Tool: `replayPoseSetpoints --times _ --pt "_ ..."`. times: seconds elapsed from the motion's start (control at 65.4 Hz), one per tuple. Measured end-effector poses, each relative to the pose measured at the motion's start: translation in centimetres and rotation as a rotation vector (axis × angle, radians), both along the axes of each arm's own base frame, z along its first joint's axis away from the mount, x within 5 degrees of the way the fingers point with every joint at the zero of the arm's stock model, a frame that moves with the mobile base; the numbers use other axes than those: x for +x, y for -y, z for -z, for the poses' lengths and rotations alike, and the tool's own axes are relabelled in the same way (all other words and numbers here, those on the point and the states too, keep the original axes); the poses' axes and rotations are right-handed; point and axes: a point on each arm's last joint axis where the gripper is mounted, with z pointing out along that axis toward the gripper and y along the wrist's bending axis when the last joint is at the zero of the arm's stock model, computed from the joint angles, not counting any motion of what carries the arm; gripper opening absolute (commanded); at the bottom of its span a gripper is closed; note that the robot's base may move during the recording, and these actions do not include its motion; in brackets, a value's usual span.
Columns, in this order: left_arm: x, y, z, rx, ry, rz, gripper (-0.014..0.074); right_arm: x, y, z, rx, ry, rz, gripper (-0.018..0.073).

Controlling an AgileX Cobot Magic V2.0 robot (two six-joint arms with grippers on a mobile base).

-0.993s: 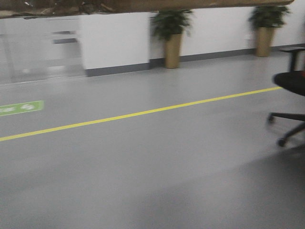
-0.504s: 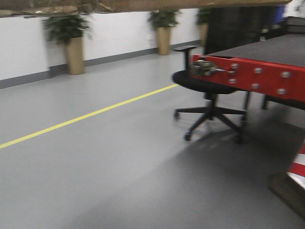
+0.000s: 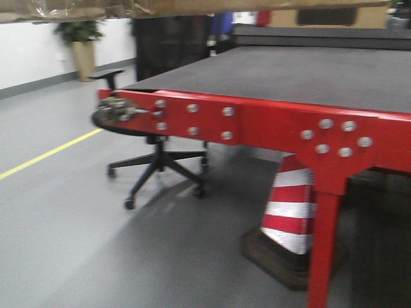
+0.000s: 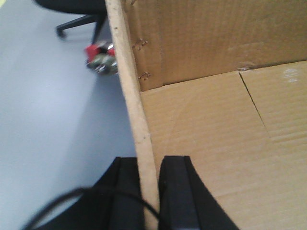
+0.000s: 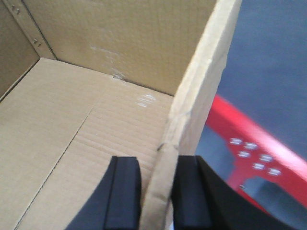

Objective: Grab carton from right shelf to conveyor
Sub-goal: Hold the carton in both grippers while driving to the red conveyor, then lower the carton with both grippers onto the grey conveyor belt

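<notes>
Within a second the front view has swung from open floor with a yellow line point(image 3: 45, 154) to the conveyor point(image 3: 289, 74), which came in at the right edge half a second ago and now fills most of the frame. Its red frame point(image 3: 257, 125) stands close ahead. The carton point(image 3: 192, 8) keeps its place as a brown strip along the top of that view, so it is travelling with the robot, off the shelf and held above floor level. My reading is that the carrying leg is nearly over, and what is left is to close the last gap and set the carton on the belt.

The left end effector point(image 4: 149, 187) is clamped on the carton's left wall, one finger inside and one outside. The right end effector point(image 5: 157, 191) pinches the right wall the same way, with the red frame showing below it.

Counted now: one carton, one conveyor, two end effectors and two bolt clusters on the frame. There is also one office chair point(image 3: 157, 160) beside the conveyor's corner, one striped cone point(image 3: 292, 205) under it and one plant point(image 3: 80, 42) — two showed a second ago. No shelf is in view.
</notes>
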Motion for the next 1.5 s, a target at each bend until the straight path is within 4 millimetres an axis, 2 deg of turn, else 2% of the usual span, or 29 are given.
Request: replayPoseSetpoints --times 1.498 --pt "-0.01 0.06 -0.02 0.001 0.002 0.001 -0.0013 0.0 0.0 0.0 0.0 0.0 0.0 -0.0072"
